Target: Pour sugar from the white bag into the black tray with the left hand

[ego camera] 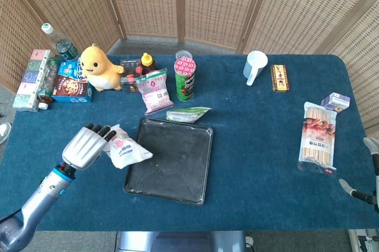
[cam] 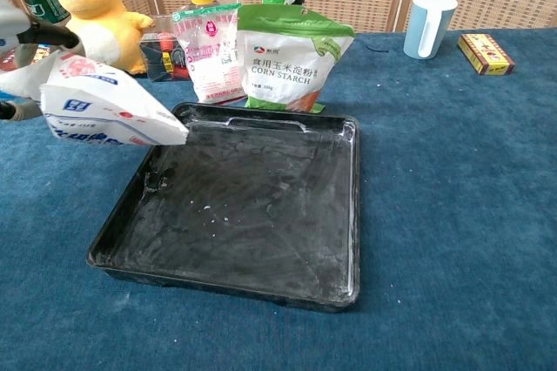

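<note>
White bag [cam: 104, 110] lies sideways, red-and-blue print showing, in left hand [ego camera: 86, 145].

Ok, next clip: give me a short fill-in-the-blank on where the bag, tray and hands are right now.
1. The white bag is held by the ____ hand.
2. The bag's pointed corner reaches over the ____ edge of the black tray in the chest view.
3. The bag behind the tray is labelled corn ____.
4. The cup near the table's far edge is ____ in colour.

Missing words: left; left; starch; light blue
</note>
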{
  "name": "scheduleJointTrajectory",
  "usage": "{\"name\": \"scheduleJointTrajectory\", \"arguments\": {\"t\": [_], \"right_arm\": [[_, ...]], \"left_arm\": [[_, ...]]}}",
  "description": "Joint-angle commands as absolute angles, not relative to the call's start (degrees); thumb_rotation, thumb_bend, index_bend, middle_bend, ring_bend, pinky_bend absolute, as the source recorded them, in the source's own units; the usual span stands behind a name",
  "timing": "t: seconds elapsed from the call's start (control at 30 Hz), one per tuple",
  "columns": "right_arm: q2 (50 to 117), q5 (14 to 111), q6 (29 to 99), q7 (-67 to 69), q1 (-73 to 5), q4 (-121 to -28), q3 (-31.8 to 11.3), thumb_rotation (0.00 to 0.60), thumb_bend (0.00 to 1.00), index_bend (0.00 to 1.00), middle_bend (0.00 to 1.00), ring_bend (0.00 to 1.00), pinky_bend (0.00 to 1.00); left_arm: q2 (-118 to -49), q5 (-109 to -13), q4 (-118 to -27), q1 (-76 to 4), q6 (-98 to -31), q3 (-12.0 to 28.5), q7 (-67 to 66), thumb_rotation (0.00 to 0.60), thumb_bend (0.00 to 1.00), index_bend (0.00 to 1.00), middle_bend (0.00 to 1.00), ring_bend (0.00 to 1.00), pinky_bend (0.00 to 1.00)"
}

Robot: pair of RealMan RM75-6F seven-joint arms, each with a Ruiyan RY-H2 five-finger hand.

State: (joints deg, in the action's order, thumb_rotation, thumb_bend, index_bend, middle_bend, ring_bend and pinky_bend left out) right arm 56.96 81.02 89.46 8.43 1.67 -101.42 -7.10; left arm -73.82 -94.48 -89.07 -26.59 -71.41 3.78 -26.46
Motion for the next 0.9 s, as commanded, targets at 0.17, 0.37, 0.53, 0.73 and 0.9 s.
{"name": "scheduleJointTrajectory", "arguments": {"t": [0.17, 0.37, 0.53, 0.73, 0.9], "right_arm": [[57.29, 80.71, 89.04, 7.86, 1.45, -101.29, -7.09, 0.6, 0.02, 0.0, 0.0, 0.0, 0.02], [57.53, 80.72, 88.78, 7.32, 1.3, -101.25, -6.97, 0.6, 0.02, 0.0, 0.0, 0.0, 0.02], [57.53, 80.42, 88.67, 7.43, 1.27, -101.16, -7.07, 0.6, 0.02, 0.0, 0.0, 0.0, 0.02], [57.44, 80.55, 88.8, 7.63, 1.31, -101.11, -7.08, 0.6, 0.02, 0.0, 0.0, 0.0, 0.02], [57.39, 80.83, 88.91, 7.67, 1.34, -101.22, -7.0, 0.6, 0.02, 0.0, 0.0, 0.0, 0.02]], "left_arm": [[-83.3, -87.07, -79.34, -20.82, -76.87, 3.54, -4.5, 0.6, 0.42, 0.61, 0.48, 0.55, 0.63], [-89.9, -85.69, -72.6, -19.9, -77.36, 3.76, 4.37, 0.6, 0.41, 0.61, 0.48, 0.55, 0.62], [-92.35, -84.73, -70.29, -19.38, -76.37, 3.36, 7.82, 0.6, 0.4, 0.61, 0.48, 0.53, 0.57], [-88.23, -86.71, -72.97, -19.91, -72.96, 0.73, 16.6, 0.6, 0.27, 0.14, 0.09, 0.18, 0.24], [-84.55, -88.91, -76.8, -18.9, -74.66, -0.91, 19.64, 0.587, 0.17, 0.0, 0.0, 0.08, 0.17]]}}
